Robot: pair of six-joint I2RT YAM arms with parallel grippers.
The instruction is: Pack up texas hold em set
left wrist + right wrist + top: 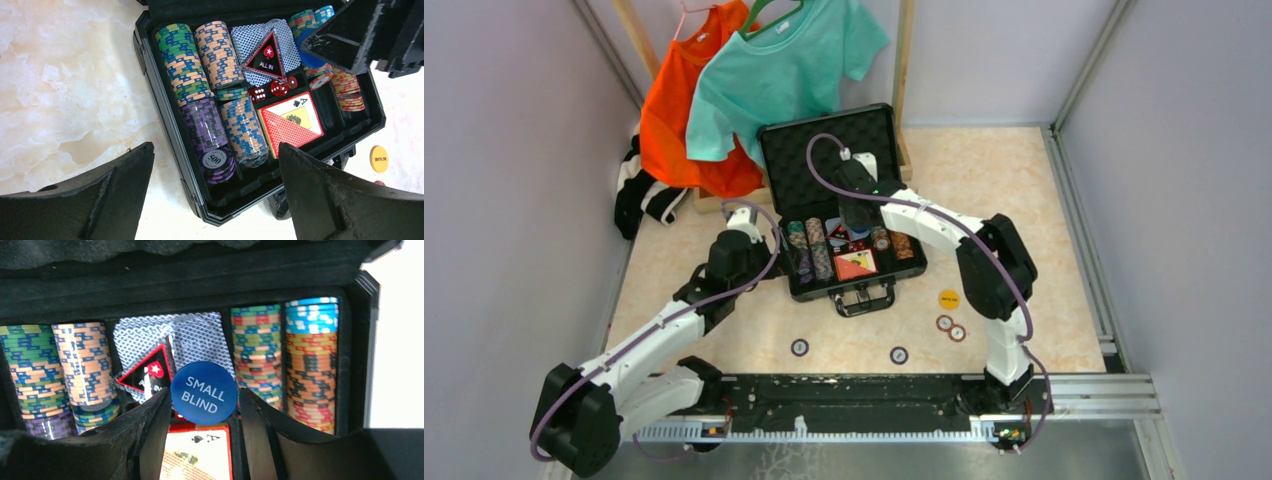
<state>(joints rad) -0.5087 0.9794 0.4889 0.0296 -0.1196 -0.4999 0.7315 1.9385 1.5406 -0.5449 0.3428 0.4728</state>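
Overhead and wrist views of a poker set, partly packed. The black briefcase [864, 284] lies open on the tabletop [1024, 200], with its foam-lined lid [819, 150] standing up at the back. Inside, rows of multicoloured chips [182, 62] fill the left and right troughs. The middle of the case holds blue-backed cards [247, 42], a triangular ALL IN marker [267, 59] and red dice [272, 90]. The red-orange card box [290, 122] lies toward the front of the case.

My right end effector [204, 407] hangs over the middle of the briefcase. Its jaws are drawn about halfway in and pinch a round blue SMALL BLIND button [204, 390] by its edges. My left end effector [215, 200] hovers above the briefcase's front left corner, jaws spread wide, holding nothing.

As I judge it, most of the set is in. What is left is to set the blue button down inside the case, then gather the pieces lying loose on the tabletop in front of the briefcase. These are a yellow button [948, 298] just off the front right corner, two red-rimmed chips [945, 323] a little nearer me, and two dark chips [799, 347] out beyond the handle [864, 300], one to each side. After that the lid has to come down and latch
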